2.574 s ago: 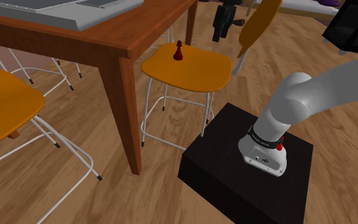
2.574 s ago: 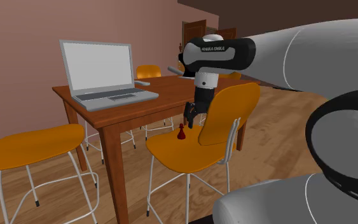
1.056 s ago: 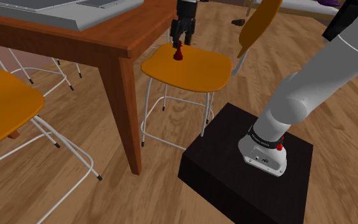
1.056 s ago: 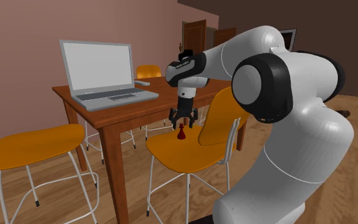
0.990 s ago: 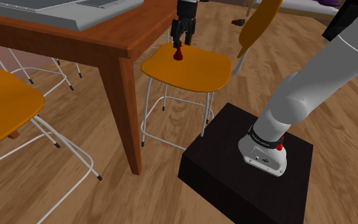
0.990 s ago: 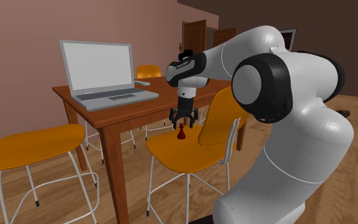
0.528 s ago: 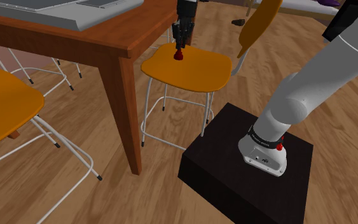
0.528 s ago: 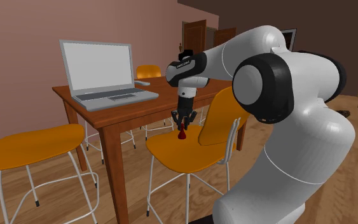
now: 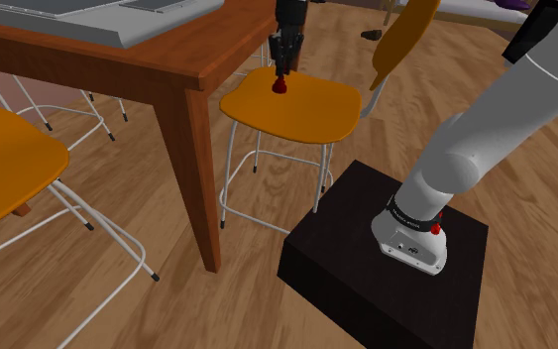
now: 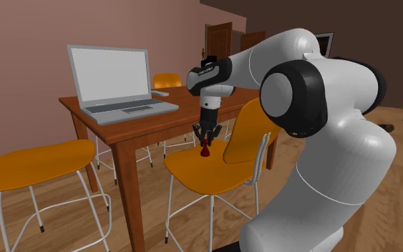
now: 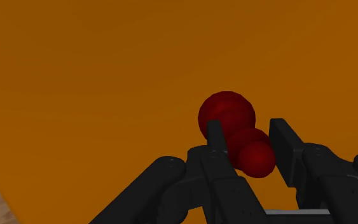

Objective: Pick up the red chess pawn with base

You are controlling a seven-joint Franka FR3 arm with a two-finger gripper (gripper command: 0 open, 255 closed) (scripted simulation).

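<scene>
The red chess pawn stands on the orange chair seat beside the wooden table. My black gripper comes down on it from above, shut on the pawn's upper part. In the second exterior view the gripper clasps the pawn just over the seat. In the wrist view the pawn sits between the two fingers of the gripper, its round base towards the orange seat. I cannot tell whether the base still touches the seat.
The wooden table with a laptop stands close beside the chair. The chair's orange backrest rises behind the gripper. Another orange chair is on the shoulder view's left. The dark stand sits on the wood floor.
A second ago the fingers stood open around the pawn; they have since closed on it. Over the last half second the gripper and the pawn shifted slightly.
</scene>
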